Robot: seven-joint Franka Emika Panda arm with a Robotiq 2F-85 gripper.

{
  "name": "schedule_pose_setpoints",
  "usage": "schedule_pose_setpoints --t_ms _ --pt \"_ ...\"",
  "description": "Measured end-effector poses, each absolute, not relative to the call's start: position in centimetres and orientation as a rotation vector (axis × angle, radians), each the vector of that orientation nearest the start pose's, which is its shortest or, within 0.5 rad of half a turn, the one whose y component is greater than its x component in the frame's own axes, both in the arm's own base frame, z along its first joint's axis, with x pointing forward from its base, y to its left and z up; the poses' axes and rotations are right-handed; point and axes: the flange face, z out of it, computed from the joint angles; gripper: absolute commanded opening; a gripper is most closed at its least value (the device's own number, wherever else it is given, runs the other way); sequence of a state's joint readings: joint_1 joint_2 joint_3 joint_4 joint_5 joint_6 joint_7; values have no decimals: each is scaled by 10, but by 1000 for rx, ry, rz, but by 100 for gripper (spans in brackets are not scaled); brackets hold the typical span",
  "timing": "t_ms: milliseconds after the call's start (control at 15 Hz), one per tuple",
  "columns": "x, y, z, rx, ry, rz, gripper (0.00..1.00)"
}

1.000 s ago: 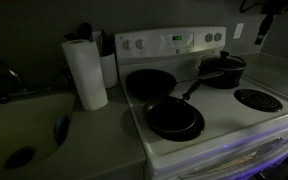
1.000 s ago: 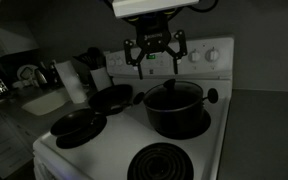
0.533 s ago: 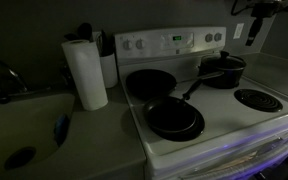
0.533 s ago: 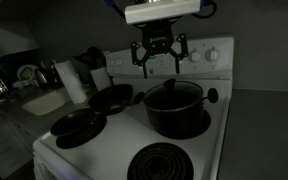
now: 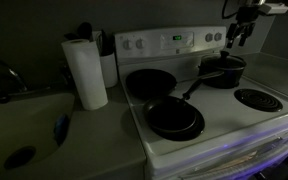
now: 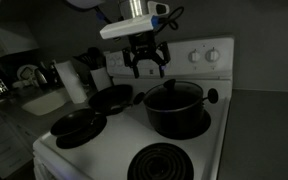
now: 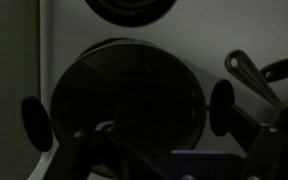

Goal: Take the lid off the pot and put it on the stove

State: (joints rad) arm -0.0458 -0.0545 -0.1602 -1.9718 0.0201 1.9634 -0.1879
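Dim kitchen is shown, with a white stove set in the counter in both exterior views. The pot is seated on a rear burner near the back panel. The lid is seated on the pot's rim, not yet lifted. The gripper is held in the air above the pot, clear of the lid; fingers are spread wide and nothing is pinched. In the wrist view the lid is seen from above, with the pot's dark handles at either side of it. A rear frying pan and a front frying pan are placed on the other burners beside the pot. A bare coil burner is seen just in front of the pot. A paper towel roll and a sink are noted on the counter beside the stove.
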Motion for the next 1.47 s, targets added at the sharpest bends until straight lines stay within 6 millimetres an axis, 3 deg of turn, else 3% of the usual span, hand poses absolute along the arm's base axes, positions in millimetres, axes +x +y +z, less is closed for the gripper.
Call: schedule_pose_setpoints --t_ms 200,600,1133,1467 --pt "550 -101 492 -3073 249 -186 100" --pt "555 -119 497 -3083 533 -407 100" --pt "544 -143 462 -3089 631 -543 100" --pt "542 -142 458 -2996 662 -504 100"
